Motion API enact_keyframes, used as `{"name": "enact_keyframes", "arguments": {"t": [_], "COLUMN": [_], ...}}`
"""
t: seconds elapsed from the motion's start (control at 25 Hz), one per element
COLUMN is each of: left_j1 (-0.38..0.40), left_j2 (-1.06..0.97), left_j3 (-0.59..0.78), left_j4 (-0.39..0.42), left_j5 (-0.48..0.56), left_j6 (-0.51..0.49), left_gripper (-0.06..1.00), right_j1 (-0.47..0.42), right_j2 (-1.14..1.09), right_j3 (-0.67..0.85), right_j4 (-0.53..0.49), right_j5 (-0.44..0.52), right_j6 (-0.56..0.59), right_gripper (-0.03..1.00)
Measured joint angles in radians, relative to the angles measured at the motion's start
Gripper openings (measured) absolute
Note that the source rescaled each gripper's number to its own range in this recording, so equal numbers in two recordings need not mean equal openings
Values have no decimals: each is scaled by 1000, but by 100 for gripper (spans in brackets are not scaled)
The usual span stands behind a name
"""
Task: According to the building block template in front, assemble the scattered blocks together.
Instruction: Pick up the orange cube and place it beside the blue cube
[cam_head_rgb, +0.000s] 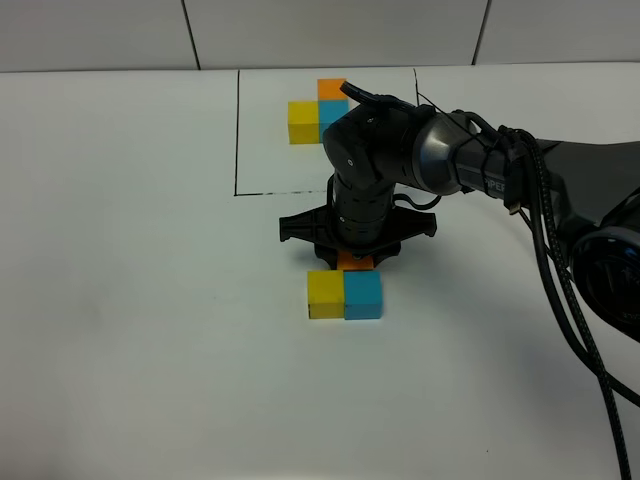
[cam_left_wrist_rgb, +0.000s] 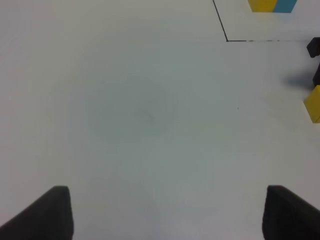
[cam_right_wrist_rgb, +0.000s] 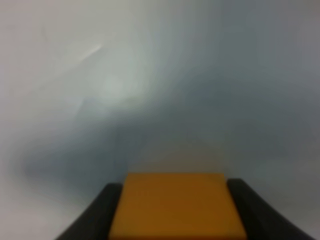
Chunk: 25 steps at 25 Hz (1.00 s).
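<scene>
From my remote station, the right gripper (cam_right_wrist_rgb: 172, 210) has its jaws closed on the orange cube (cam_right_wrist_rgb: 175, 202), one dark finger (cam_right_wrist_rgb: 100, 212) on each side of it. In the high view that gripper (cam_head_rgb: 355, 258) points straight down, and the orange cube (cam_head_rgb: 355, 261) shows only as a thin strip beneath it. The strip lies just behind the join of the yellow cube (cam_head_rgb: 326, 293) and the blue cube (cam_head_rgb: 363, 293); I cannot tell whether it touches them or rests on the surface (cam_head_rgb: 140, 300).

The yellow and blue cubes sit side by side and touching, yellow on the left of the high view.

The left gripper (cam_left_wrist_rgb: 167, 212) hangs over bare surface (cam_left_wrist_rgb: 140, 115) with its jaws wide apart and nothing between them. Only its two dark fingertips (cam_left_wrist_rgb: 47, 215) show, and the high view does not show this gripper at all. At the edge of the left wrist view I see part of the yellow cube (cam_left_wrist_rgb: 314, 104).

The template (cam_head_rgb: 318, 112) lies beyond the right arm (cam_head_rgb: 470, 155), towards the far edge of the surface. It is an L of three cubes: yellow and blue side by side, orange behind the blue. A thin black frame (cam_head_rgb: 237, 130) is drawn around it, and the arm covers part of the frame. A corner of the frame (cam_left_wrist_rgb: 226, 39) also shows in the left wrist view, with the template (cam_left_wrist_rgb: 272, 5) cut off by the picture edge.
</scene>
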Motion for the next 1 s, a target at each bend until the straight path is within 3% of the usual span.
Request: {"name": "enact_keyframes", "arguments": {"t": [1.0], "left_j1": [0], "left_j2": [0], "left_j3": [0], "left_j4": [0], "left_j5": [0], "left_j6": [0], "left_gripper": [83], "right_j1": [1], "right_j2": [1], "right_j3": [-1], "right_j4": [-19], "right_j5": [14], "right_j6": [-18], "right_gripper": [3]}}
